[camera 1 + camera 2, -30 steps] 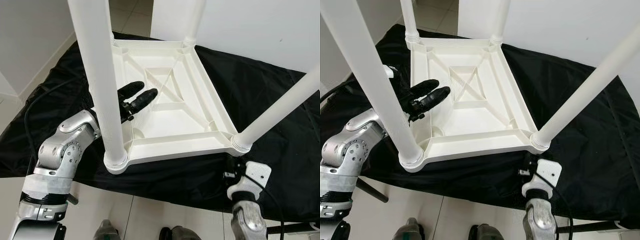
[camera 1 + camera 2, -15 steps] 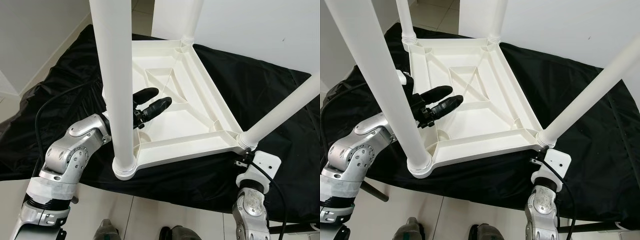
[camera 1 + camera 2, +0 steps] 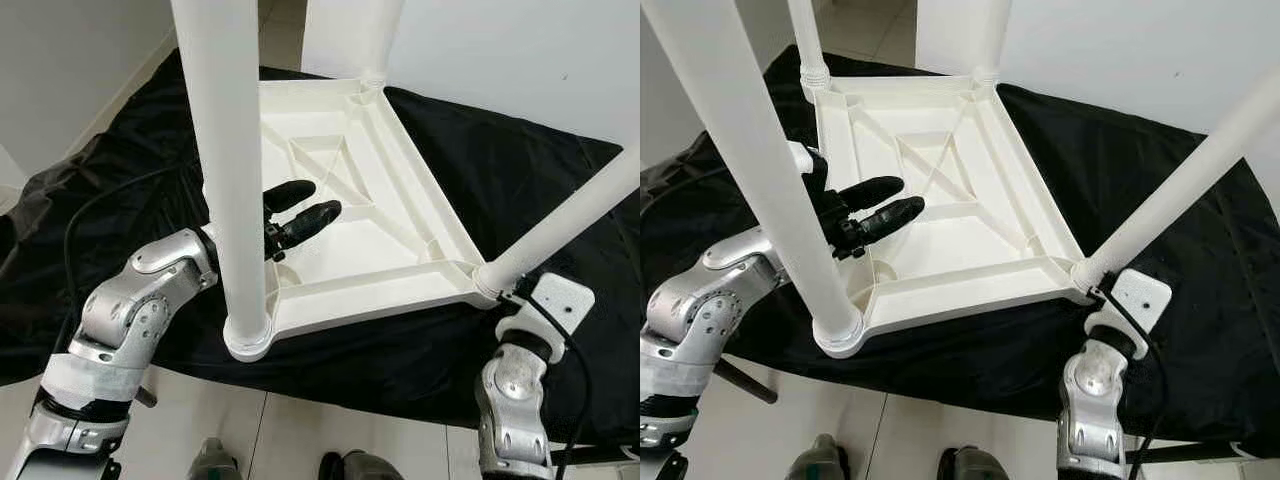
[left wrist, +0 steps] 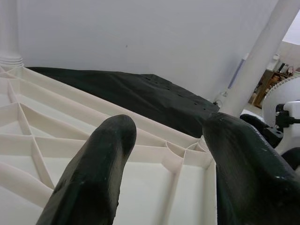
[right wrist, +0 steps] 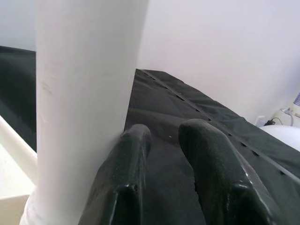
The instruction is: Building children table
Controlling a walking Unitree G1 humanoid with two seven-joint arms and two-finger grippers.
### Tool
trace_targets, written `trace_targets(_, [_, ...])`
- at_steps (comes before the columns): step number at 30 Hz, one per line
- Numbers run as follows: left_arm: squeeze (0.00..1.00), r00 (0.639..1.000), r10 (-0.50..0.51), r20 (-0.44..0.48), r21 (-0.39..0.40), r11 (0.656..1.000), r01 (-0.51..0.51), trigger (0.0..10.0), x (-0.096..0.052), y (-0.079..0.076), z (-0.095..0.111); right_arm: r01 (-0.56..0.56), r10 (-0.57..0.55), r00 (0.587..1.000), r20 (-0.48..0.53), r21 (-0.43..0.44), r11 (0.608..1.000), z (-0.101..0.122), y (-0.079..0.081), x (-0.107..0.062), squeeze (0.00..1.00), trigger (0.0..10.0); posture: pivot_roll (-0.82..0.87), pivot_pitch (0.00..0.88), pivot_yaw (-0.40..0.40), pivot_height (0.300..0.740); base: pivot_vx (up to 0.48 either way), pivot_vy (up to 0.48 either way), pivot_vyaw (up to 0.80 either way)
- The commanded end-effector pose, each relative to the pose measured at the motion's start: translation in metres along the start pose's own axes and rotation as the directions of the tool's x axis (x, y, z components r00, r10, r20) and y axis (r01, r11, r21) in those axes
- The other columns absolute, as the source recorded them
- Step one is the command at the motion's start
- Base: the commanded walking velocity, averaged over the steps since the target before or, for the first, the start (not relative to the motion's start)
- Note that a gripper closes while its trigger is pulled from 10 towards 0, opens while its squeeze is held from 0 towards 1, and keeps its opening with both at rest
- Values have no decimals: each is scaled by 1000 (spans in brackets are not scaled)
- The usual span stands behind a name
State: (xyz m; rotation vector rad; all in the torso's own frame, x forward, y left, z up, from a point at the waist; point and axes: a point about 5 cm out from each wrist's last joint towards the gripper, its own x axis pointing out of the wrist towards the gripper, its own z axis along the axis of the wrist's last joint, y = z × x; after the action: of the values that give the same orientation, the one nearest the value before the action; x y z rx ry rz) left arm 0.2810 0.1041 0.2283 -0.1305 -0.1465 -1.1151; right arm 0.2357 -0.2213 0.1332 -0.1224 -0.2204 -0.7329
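Right wrist view shows right gripper (image 5: 161,136) unclenched beside table leg (image 5: 84,103); left gripper (image 4: 166,136) spread over tabletop (image 3: 340,200).

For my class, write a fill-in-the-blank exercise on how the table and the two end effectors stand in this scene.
1. The white table lies upside down on a ____ cloth.
2. It has ____ legs pointing up.
3. The left end effector hovers over the table's ribbed ____.
4. The right end effector is beside the near right ____.

Missing words: black; four; underside; leg
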Motion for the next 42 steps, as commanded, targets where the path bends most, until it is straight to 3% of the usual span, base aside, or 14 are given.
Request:
trace_targets(1, [0,968,-249,-7,-9,968,249,10000,1,-17,-2,16,-16,1000,-12,-24,1000,-5,-5,0,0,10000,139,114,-89,740,0,0,0])
trace_targets(6, [0,968,-249,-7,-9,968,249,10000,1,-17,-2,16,-16,1000,-12,-24,1000,-5,-5,0,0,10000,139,114,-89,740,0,0,0])
trace_targets(7, [0,966,-260,-10,-10,966,260,10000,0,-20,-2,14,-14,1000,3,-21,1000,-3,-1,7,0,10000,143,114,-90,740,0,0,0])
trace_targets(8, [0,954,-298,-14,-19,954,298,10000,0,-27,0,-25,25,999,31,8,1000,1,12,28,0,10000,167,107,-95,740,0,0,0])
trace_targets(9, [0,954,-298,-14,-19,954,298,10000,0,-27,0,-25,25,999,31,8,1000,1,12,28,0,10000,167,107,-95,740,0,0,0])
trace_targets(11, [0,927,-375,-19,-38,926,375,10000,-2,-43,1,-134,130,990,54,72,988,12,36,62,0,10000,172,103,-99,740,0,0,0])
trace_targets(16, [0,907,-422,-17,-57,906,420,10000,-4,-53,2,-229,225,973,51,94,969,17,50,81,0,10000,178,100,-100,740,0,0,0])
trace_targets(25, [0,897,-443,-6,-60,895,442,10000,-3,-59,6,-286,284,958,36,106,952,17,56,93,0,10000,184,99,-102,740,0,0,0])
trace_targets(31, [0,913,-409,-6,-44,912,408,10000,1,-57,5,-237,233,971,47,104,966,16,51,99,0,10000,191,100,-106,740,0,0,0])
trace_targets(34, [0,953,-304,-7,-4,953,304,10000,4,-44,4,-191,184,980,71,117,975,16,45,92,0,10000,191,104,-102,740,0,0,0])
trace_targets(39, [0,972,-236,-1,27,971,236,10000,5,-34,4,-175,165,983,80,128,976,14,42,86,0,10000,191,104,-102,740,0,0,0])
trace_targets(40, [0,990,-144,9,52,988,143,10000,4,-18,4,-164,152,985,86,151,975,14,38,76,0,10000,182,106,-91,740,0,0,0])
trace_targets(41, [0,990,-144,9,52,988,143,10000,4,-18,4,-164,152,985,86,151,975,14,38,76,0,10000,182,106,-91,740,0,0,0])
trace_targets(42, [0,997,-72,11,58,996,71,10000,3,-5,4,-158,145,985,91,170,973,14,35,69,0,10000,176,106,-87,740,0,0,0])
